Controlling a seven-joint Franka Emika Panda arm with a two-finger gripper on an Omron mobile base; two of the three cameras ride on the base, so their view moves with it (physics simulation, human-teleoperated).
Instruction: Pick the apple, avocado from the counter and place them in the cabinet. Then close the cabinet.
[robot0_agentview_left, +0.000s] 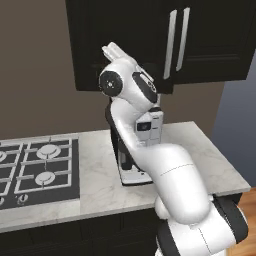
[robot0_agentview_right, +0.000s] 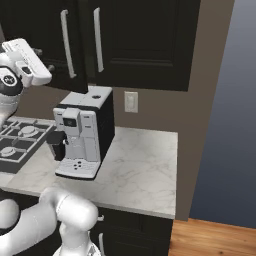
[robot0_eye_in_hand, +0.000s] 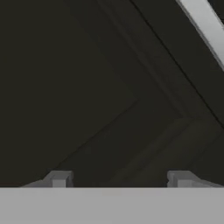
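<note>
My gripper (robot0_eye_in_hand: 119, 179) is raised in front of the black upper cabinet (robot0_agentview_left: 125, 30), facing its dark front. In the hand view its two fingertips (robot0_eye_in_hand: 59, 178) stand well apart with nothing between them, so it is open. In the right base view the gripper (robot0_agentview_right: 44, 59) sits at the upper left, just left of the cabinet (robot0_agentview_right: 145, 45) door handle (robot0_agentview_right: 65, 45). A silver bar handle (robot0_eye_in_hand: 205, 30) crosses the top right of the hand view. One cabinet door hangs a little lower and forward than its neighbour. The apple and the avocado are out of view. The counter (robot0_agentview_right: 140, 165) is marbled and pale.
A white and black coffee machine (robot0_agentview_right: 82, 132) stands on the counter under the cabinet, partly behind my arm in the left base view. The black gas hob (robot0_agentview_left: 40, 170) lies to the left. A wall outlet (robot0_agentview_right: 131, 101) sits right of the machine.
</note>
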